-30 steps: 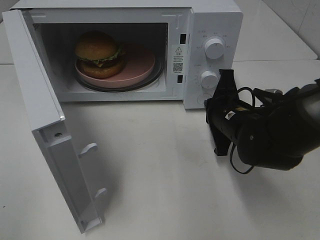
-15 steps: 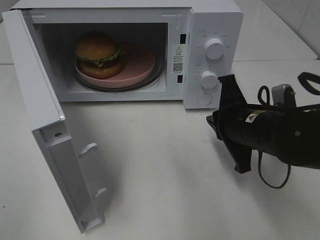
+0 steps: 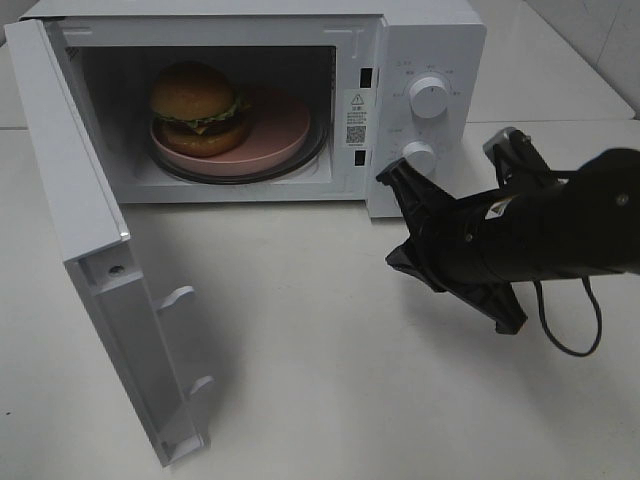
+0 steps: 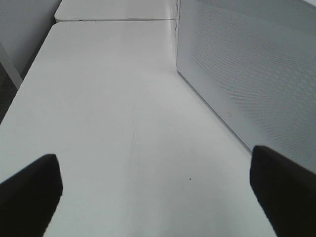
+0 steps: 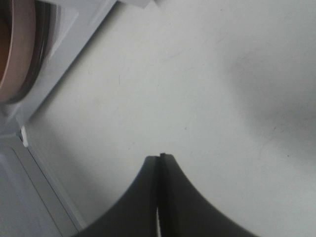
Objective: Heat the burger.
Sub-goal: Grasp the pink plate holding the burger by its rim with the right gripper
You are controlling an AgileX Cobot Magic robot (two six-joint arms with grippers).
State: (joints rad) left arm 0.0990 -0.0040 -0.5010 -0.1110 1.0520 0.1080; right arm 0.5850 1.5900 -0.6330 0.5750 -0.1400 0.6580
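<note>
The burger (image 3: 197, 107), with a shiny brown bun, sits on the left part of a pink plate (image 3: 285, 130) inside the open microwave (image 3: 420, 40). My right gripper (image 3: 396, 260) hovers over the table just in front of the microwave's control panel, pointing left. In the right wrist view its fingers (image 5: 160, 163) are pressed together with nothing between them, and the pink plate's edge (image 5: 15, 49) shows at a corner. My left gripper (image 4: 158, 197) is open over bare table beside the microwave's open door. It is out of sight in the high view.
The microwave door (image 3: 90, 250) stands swung wide open at the left, reaching the table's front. Two white knobs (image 3: 429, 97) (image 3: 418, 157) sit on the control panel. The black right arm (image 3: 560, 235) and its cable lie over the table's right side.
The right arm has turned and moved a little toward the table's front, keeping its shut gripper just in front of the panel. Burger, plate and door have not moved.
</note>
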